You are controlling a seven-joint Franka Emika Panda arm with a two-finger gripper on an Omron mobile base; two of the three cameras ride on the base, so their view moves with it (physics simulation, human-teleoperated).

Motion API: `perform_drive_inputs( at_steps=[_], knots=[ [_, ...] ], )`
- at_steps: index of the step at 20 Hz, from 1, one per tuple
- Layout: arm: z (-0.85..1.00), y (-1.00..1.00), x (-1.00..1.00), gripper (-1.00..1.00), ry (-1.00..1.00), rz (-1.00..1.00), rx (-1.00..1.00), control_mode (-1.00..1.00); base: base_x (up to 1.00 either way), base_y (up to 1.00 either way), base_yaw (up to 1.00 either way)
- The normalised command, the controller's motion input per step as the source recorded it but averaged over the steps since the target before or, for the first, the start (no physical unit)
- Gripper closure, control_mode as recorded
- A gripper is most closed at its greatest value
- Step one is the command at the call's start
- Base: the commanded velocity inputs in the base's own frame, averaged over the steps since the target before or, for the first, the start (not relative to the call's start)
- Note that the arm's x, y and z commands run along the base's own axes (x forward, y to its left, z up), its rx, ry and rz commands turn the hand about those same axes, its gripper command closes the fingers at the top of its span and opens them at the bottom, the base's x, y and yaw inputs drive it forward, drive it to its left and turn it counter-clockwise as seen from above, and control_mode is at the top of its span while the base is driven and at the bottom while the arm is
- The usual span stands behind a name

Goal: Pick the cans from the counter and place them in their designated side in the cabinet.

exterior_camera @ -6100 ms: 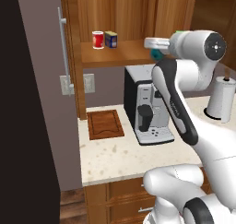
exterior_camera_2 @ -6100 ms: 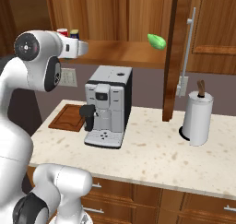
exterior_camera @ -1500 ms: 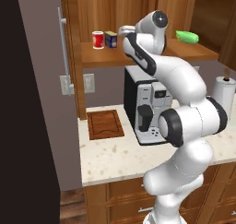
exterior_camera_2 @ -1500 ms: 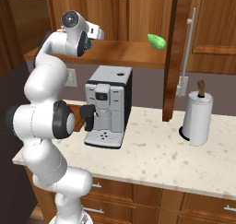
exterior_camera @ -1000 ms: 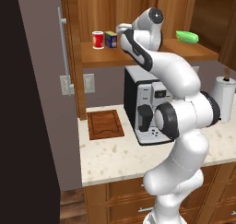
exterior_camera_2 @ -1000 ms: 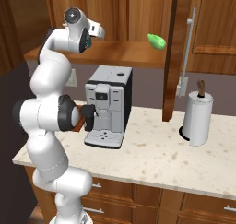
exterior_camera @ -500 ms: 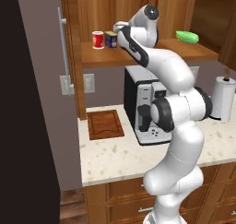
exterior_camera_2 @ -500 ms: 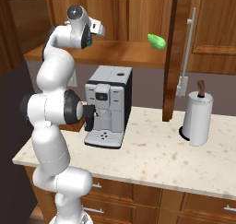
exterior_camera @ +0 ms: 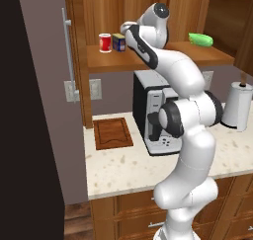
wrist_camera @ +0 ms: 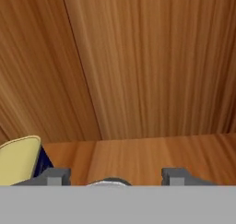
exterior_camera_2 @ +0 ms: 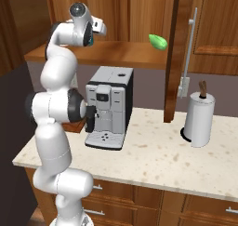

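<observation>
Brown wood panels the open cabinet (exterior_camera: 148, 61), and on its shelf board the dark blue can (exterior_camera: 118, 42) with the yellow label stands upright beside the red can (exterior_camera: 105, 42), both toward the left end. In the hand view the gripper (wrist_camera: 113, 176) faces the back panel, its two dark fingertips (wrist_camera: 55, 176) set moderately apart, with a grey rounded edge, probably the lid of the teal can (wrist_camera: 109, 182), showing low between them; whether the pads are pressing its wall or have let go cannot be told, since the can's body is hidden. The yellow-topped can sits just to the left of the fingers there. From the right base view a sliver of teal shows at the hand, over the shelf. Such cans look small, rigid and light, with smooth painted walls that could slip, so a grip across the round body at about mid-height, jaws square to it, seems safest. A green object (exterior_camera: 200, 38) lies on the far right of the shelf, well apart.
</observation>
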Motion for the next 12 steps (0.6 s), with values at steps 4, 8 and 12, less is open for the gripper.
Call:
perform_drive_inputs(
  at_steps=[4, 8, 12],
  knots=[
    [-0.04, 0.02, 0.2, -1.0, -0.1, 0.05, 0.0, -1.0, 0.0, 0.0, 0.0],
    [0.0, 0.03, 0.2, -1.0, -0.15, 0.06, 0.0, -1.0, 0.0, 0.0, 0.0],
    [-0.02, 0.0, 0.13, -1.0, -0.16, 0.07, 0.0, -1.0, 0.0, 0.0, 0.0]
  ],
)
